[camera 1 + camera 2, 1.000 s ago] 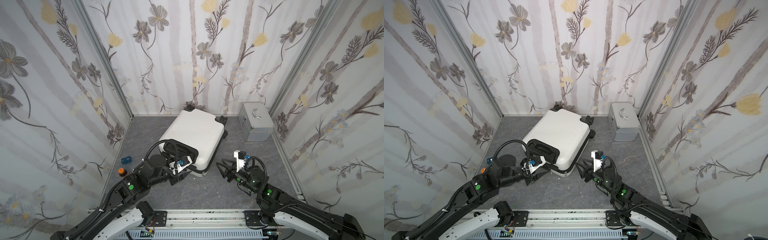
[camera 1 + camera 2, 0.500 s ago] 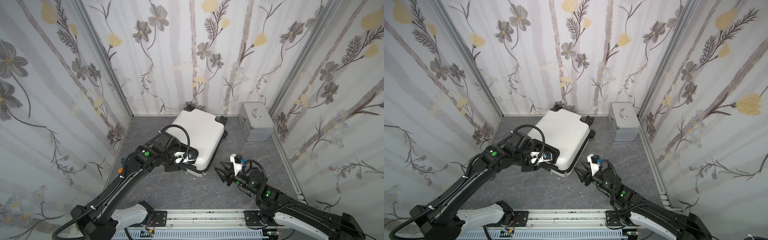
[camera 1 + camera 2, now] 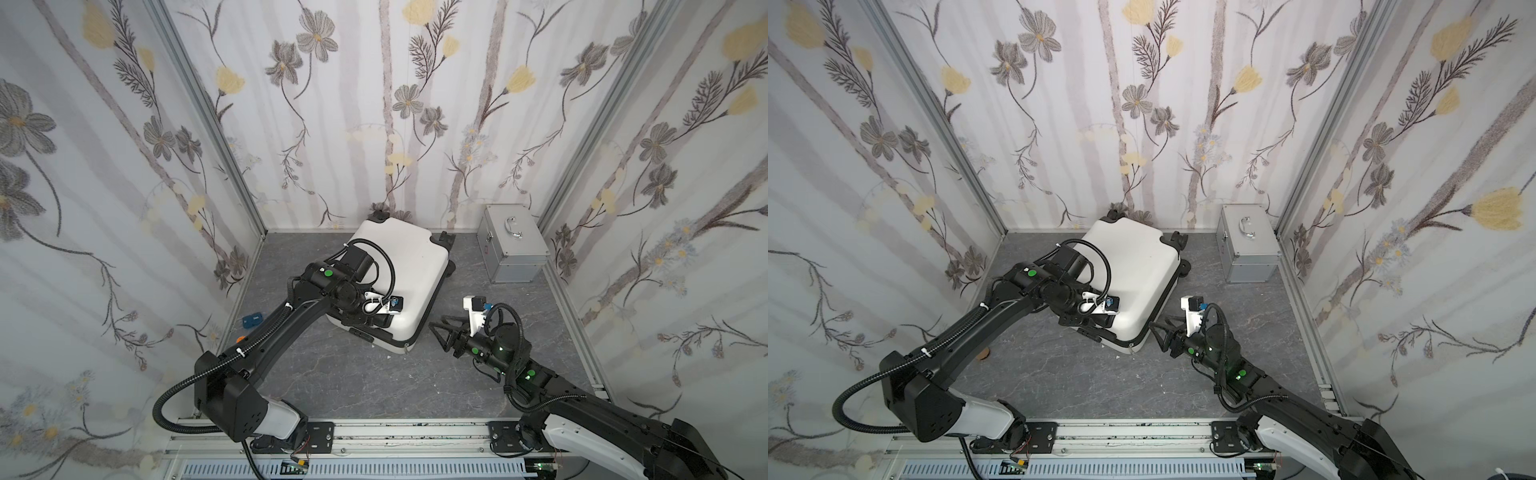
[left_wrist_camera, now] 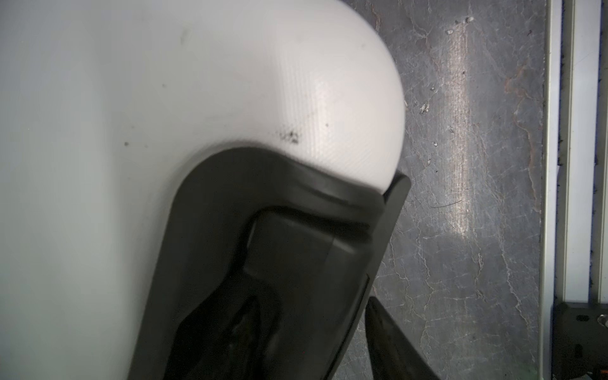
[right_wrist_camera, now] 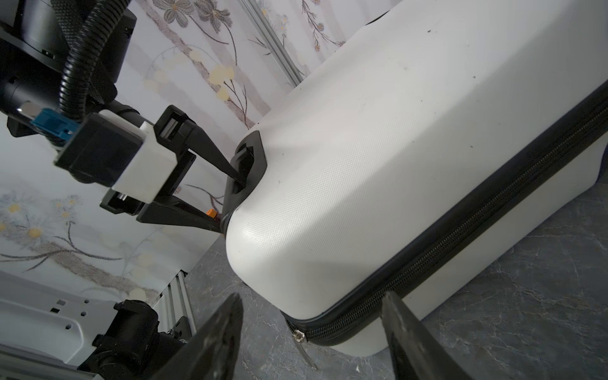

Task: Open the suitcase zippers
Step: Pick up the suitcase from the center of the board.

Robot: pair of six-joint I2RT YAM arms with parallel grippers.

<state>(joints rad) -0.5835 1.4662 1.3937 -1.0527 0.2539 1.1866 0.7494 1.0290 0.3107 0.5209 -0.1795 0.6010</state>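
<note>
Suitcase (image 3: 409, 266) white and textured, zippers (image 5: 460, 227) black.

Suitcase (image 5: 394, 148): white hard plastic shell, fine grain, satin. Zipper (image 5: 460, 225): black toothed band. Floor (image 3: 374, 386): grey marbled, faint sheen. Box (image 3: 515, 253): silver metal; glossy handle (image 3: 512, 226).

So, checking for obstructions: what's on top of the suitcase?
Only the left hand, one finger in the suitcase's black handle recess. The left arm hangs over the shell and hides the part beneath it; the visible rest is bare.
</note>
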